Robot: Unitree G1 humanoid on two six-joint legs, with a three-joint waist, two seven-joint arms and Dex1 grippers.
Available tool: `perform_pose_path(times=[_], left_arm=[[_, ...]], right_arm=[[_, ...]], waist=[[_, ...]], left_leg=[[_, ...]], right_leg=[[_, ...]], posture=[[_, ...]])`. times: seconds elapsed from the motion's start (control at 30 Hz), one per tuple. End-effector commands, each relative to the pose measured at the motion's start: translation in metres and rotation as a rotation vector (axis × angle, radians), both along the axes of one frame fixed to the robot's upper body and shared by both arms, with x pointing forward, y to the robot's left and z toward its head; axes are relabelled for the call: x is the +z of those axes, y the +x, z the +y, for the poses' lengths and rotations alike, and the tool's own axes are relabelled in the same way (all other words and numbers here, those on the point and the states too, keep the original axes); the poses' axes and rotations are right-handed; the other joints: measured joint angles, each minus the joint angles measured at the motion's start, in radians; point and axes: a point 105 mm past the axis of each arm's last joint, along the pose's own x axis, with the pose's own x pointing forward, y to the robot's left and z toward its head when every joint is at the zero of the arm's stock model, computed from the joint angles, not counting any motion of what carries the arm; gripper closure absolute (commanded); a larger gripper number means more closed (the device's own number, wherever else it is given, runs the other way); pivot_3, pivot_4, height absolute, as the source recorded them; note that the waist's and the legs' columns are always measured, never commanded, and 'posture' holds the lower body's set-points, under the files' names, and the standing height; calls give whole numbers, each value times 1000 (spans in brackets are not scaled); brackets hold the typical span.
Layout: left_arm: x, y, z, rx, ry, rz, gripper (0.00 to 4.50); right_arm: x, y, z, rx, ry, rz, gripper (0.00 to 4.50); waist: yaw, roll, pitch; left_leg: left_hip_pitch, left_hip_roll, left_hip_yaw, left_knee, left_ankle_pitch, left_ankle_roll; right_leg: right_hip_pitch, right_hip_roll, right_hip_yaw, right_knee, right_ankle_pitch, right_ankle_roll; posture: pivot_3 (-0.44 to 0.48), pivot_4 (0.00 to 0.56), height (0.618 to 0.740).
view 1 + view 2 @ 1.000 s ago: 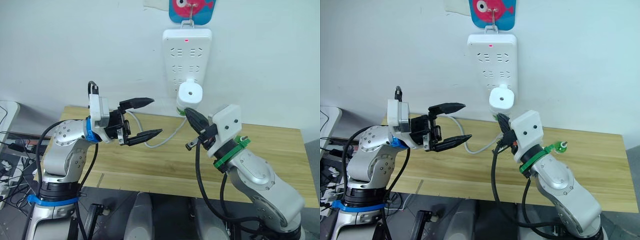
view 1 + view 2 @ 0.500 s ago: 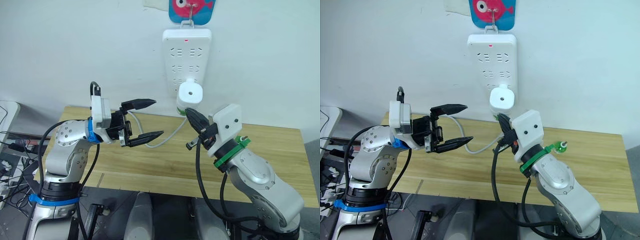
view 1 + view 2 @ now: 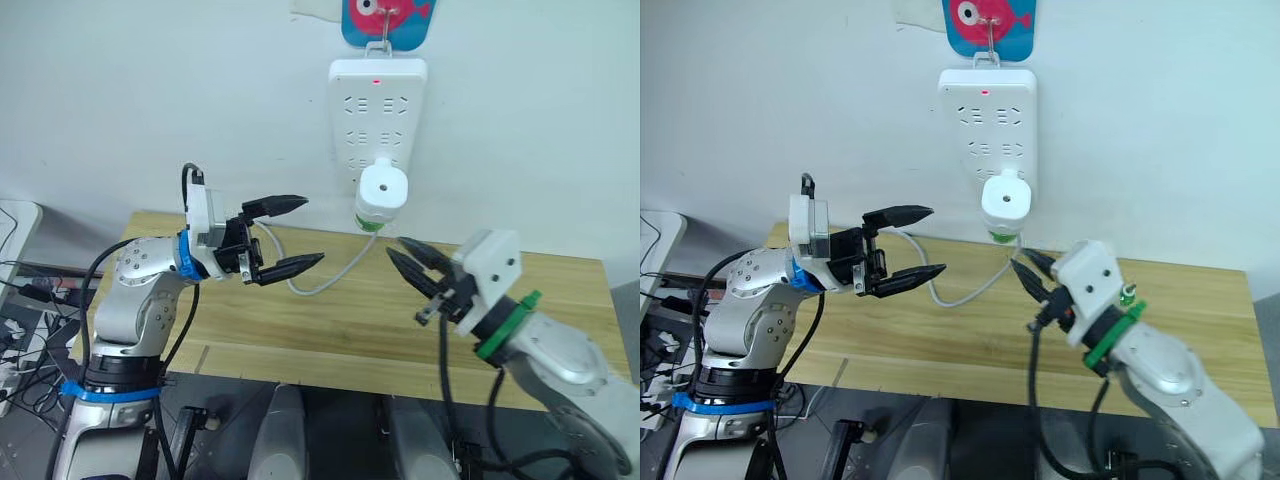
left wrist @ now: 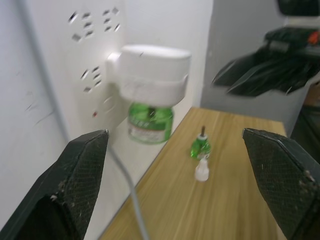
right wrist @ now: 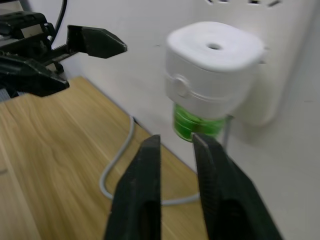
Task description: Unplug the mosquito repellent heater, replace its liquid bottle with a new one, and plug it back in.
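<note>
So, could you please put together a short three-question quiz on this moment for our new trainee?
1. True or false: the mosquito repellent heater is plugged into the power strip on the wall.
2. What colour is the bottle under the heater? A) blue B) green C) red
3. Fill in: the spare bottle stands on the ____.

Key
1. True.
2. B; green shows below the white unit.
3. Table; it stands upright beside a small white cap. The left gripper is wide open, the right gripper slightly open; both are empty.
</note>
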Motion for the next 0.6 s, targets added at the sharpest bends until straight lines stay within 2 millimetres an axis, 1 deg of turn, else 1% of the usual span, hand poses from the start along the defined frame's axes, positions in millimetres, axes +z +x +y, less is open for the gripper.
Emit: perform_pose_path(times=[0.03,0.1,0.2,0.23,0.37,0.43,0.5,0.6], left_arm=[[7,-2,7,9,27,-48,0],[4,3,10,46,51,-28,0],[-6,11,12,110,120,-11,0],[-5,12,12,111,117,-4,0],[-1,14,10,118,126,-4,0],[4,16,12,139,107,-14,0],[6,20,13,172,126,-46,0],[10,32,14,264,131,-67,0]], right_arm=[[17,-12,-10,37,-21,-89,2271],[18,-12,-19,29,-43,-90,1513],[13,-12,-33,22,-76,-65,546],[11,-13,-36,22,-81,-59,95],[12,-12,-42,14,-97,-67,40],[13,-12,-42,18,-95,-65,40],[13,-13,-43,19,-97,-61,40],[13,-11,-46,9,-98,-62,40]], waist=[[-1,0,0],[-1,0,0],[2,-1,-1],[2,-1,-1],[2,-1,-1],[2,-1,-1],[2,-1,-1],[3,-1,-1]], left_leg=[[0,0,0,0,0,0],[0,0,0,0,0,0],[0,0,0,0,0,0],[0,0,0,0,0,0],[0,0,0,1,0,0],[1,0,0,1,0,-1],[1,0,0,1,0,-1],[1,0,0,1,0,-1]], right_leg=[[0,0,0,0,0,0],[0,0,0,1,0,0],[0,0,0,1,0,0],[0,0,0,1,0,0],[0,0,0,1,0,0],[0,0,0,2,0,0],[0,0,0,2,0,0],[0,0,0,2,0,0]], posture=[[171,318,740],[178,317,740],[188,318,740],[191,320,740],[204,317,740],[209,319,740],[214,318,740],[219,317,740]])
